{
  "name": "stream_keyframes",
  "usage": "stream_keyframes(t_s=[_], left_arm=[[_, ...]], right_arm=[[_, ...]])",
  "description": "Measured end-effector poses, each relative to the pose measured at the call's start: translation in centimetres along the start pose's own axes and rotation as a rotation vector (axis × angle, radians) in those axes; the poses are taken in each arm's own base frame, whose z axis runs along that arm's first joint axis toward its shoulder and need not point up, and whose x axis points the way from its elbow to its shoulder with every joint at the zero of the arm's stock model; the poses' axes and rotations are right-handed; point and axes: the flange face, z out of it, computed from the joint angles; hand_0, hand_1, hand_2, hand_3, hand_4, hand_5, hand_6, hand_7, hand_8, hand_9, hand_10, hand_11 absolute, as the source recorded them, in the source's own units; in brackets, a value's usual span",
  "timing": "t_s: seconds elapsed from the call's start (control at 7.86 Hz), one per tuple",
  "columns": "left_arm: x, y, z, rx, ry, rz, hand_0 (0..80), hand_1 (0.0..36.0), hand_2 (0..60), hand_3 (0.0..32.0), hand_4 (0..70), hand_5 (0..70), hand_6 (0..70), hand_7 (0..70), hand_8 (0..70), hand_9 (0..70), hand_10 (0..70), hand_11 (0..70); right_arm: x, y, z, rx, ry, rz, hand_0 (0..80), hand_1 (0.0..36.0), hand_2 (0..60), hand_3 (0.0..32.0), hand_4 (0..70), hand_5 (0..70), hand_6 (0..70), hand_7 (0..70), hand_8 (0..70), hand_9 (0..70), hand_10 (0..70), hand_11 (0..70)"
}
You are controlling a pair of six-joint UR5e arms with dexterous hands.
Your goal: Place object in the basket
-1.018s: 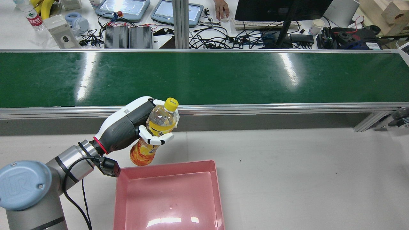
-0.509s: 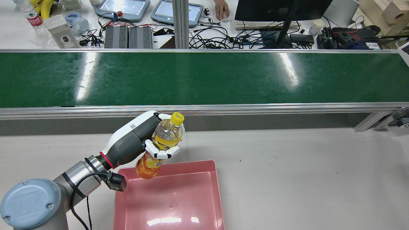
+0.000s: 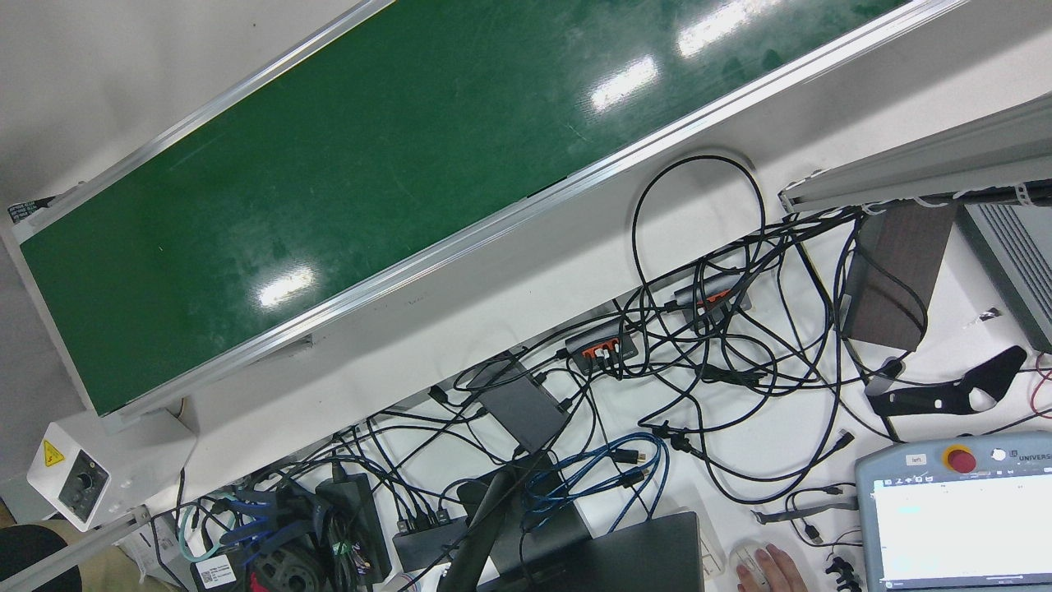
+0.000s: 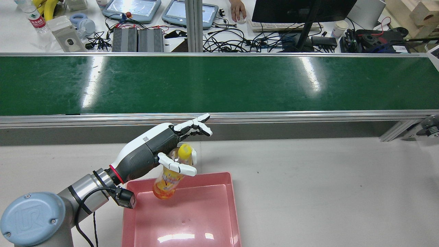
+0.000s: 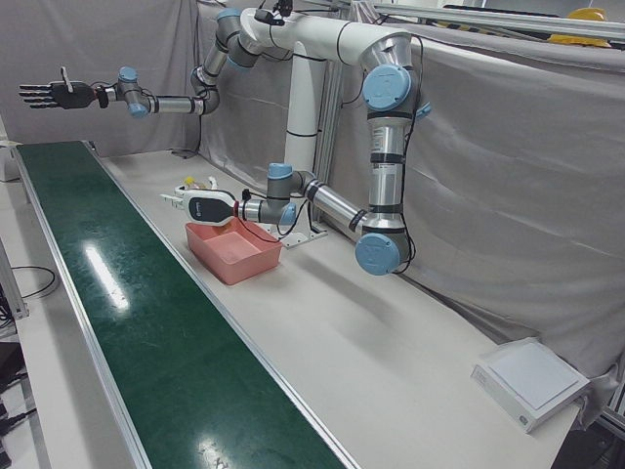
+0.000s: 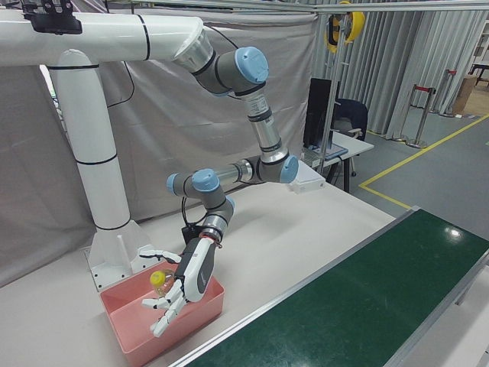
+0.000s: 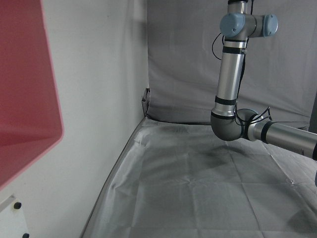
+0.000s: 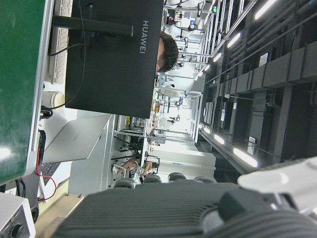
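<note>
The left robot hand (image 4: 178, 145) is open, fingers spread wide. The bottle (image 4: 170, 173) tips over the pink basket (image 4: 233, 206), its bottom just inside. It is nearly done; the bottle must only settle flat. The right robot hand (image 5: 49, 94) is open, far away.
</note>
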Motion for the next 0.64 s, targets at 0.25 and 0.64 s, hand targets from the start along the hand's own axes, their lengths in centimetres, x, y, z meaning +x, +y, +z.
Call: stream_keyframes(t_s=[0.25, 0.64], left_arm=[[-0.38, 0.01, 0.06, -0.017, -0.033, 0.001, 36.1, 0.0, 0.0, 7.8, 11.0, 16.9, 1.1, 0.2, 7.1, 6.7, 5.5, 7.4], [-0.54, 0.00, 0.10, -0.021, -0.040, 0.001, 44.5, 0.0, 0.0, 7.0, 11.6, 18.3, 1.3, 0.0, 7.2, 7.0, 6.0, 8.5]], right_arm=[[0.00, -0.01, 0.00, 0.000, 0.000, 0.000, 0.0, 0.0, 0.0, 0.0, 0.0, 0.0, 0.0, 0.0, 0.0, 0.0, 0.0, 0.0], [0.00, 0.00, 0.00, 0.000, 0.000, 0.000, 0.0, 0.0, 0.0, 0.0, 0.0, 0.0, 0.0, 0.0, 0.0, 0.0, 0.0, 0.0]])
